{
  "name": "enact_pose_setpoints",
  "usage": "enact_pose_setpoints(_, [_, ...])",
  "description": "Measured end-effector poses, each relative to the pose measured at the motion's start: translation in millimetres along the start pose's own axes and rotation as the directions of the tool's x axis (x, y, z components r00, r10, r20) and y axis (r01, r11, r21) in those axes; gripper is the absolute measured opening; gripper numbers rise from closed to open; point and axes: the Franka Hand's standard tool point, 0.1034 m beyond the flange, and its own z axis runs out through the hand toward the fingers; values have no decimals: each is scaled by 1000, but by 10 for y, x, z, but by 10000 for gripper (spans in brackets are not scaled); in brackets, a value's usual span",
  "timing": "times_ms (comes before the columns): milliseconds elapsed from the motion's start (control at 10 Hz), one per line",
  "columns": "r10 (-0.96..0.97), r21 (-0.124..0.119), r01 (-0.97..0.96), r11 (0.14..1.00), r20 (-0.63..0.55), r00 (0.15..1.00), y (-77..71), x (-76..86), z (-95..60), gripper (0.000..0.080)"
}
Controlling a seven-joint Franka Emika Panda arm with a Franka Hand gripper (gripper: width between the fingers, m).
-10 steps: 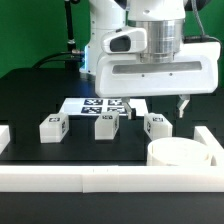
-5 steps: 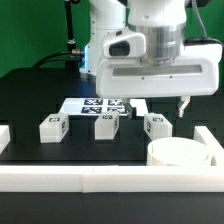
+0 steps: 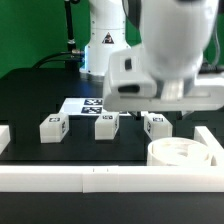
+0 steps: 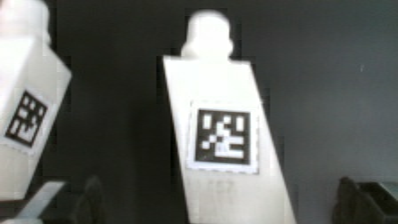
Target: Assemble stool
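Claw (image 4: 214,204) is seen spread wide with nothing gripped, one finger (image 4: 54,203) showing on each side of a stool leg (image 4: 217,120) laid flat on the worktop (image 4: 116,120). That leg is parked straight below the claw, roughly centred in the gap, with its long axis crossing the closing line at nearly a right angle. A second leg (image 4: 31,100) is just beside it, outside the fingers. The seat (image 3: 180,153) is set apart from the claw, by the front rail (image 3: 60,180). No brand or text can be read, only square tags (image 4: 222,136).
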Motion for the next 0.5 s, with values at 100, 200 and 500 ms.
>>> enact_pose_setpoints(100, [-2, -5, 2, 1000, 118, 993, 9, -52, 55, 649])
enact_pose_setpoints(200, [-3, -7, 5, 1000, 204, 979, 14, -47, 101, 649])
enact_pose_setpoints(500, [-13, -6, 15, 1000, 295, 955, -13, 115, 194, 649])
